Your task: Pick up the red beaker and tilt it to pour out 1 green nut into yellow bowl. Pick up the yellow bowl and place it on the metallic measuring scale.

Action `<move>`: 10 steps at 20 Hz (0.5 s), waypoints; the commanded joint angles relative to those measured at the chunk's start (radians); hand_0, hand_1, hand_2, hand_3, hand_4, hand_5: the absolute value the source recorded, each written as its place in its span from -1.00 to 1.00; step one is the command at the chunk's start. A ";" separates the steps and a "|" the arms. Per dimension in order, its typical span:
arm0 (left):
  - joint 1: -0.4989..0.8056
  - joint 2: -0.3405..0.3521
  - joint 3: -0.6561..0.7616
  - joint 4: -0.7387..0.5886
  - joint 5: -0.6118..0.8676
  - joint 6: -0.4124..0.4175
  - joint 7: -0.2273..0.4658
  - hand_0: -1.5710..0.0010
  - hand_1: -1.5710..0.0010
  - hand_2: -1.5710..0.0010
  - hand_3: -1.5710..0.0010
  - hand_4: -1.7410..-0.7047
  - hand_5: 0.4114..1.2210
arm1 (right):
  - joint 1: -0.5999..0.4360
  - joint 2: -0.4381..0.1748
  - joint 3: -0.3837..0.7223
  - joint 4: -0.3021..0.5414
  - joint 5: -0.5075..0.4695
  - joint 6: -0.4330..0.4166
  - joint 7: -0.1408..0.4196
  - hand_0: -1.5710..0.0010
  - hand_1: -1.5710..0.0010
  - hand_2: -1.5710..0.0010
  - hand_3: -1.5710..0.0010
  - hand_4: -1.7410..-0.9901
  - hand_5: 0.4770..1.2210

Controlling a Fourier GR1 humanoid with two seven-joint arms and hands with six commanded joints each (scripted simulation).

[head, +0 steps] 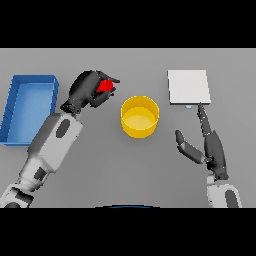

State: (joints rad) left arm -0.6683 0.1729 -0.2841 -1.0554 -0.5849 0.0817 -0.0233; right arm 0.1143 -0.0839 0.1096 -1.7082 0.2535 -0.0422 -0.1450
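My left hand (89, 89) has its fingers curled round the red beaker (105, 86), which shows only as a small red patch between the dark fingers. It sits just left of and slightly behind the yellow bowl (140, 116), which stands upright at the table's middle. No green nut is visible in the bowl or the beaker. The metallic measuring scale (188, 86) is a pale square plate at the back right. My right hand (210, 145) rests open in front of the scale, fingers straight and pointing toward it, thumb spread to the left.
A blue tray (15, 107) lies at the far left, beside my left forearm. The grey table (125, 165) stretches between both arms.
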 commanded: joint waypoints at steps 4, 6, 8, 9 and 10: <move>-0.119 0.046 -0.149 0.055 -0.165 -0.081 0.031 -1.00 -1.00 -1.00 -0.99 -1.00 0.89 | 0.010 0.007 0.016 -0.003 0.019 -0.002 -0.009 1.00 1.00 1.00 1.00 0.82 -0.42; -0.170 0.073 -0.207 0.072 -0.220 -0.147 0.035 -1.00 -1.00 -1.00 -1.00 -1.00 0.93 | 0.000 0.006 0.012 -0.009 0.011 0.001 -0.002 1.00 1.00 1.00 1.00 0.81 -0.43; -0.233 0.077 -0.275 0.111 -0.279 -0.211 0.030 -1.00 -1.00 -1.00 -1.00 -0.90 0.96 | 0.011 0.013 0.022 -0.004 0.020 0.000 -0.010 1.00 1.00 1.00 1.00 0.79 -0.44; -0.262 0.068 -0.310 0.132 -0.308 -0.240 0.041 -1.00 -1.00 -1.00 -1.00 -0.82 0.96 | 0.001 0.011 0.018 0.004 0.020 -0.002 -0.008 1.00 1.00 1.00 1.00 0.80 -0.44; -0.289 0.074 -0.331 0.150 -0.323 -0.270 0.028 -1.00 -1.00 -1.00 -1.00 -0.75 0.97 | 0.007 0.013 0.013 -0.004 0.000 0.006 -0.015 1.00 1.00 1.00 1.00 0.80 -0.45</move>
State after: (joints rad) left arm -0.9578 0.2472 -0.6141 -0.9056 -0.9073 -0.1885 0.0060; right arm 0.1220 -0.0706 0.1226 -1.7118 0.2538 -0.0361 -0.1615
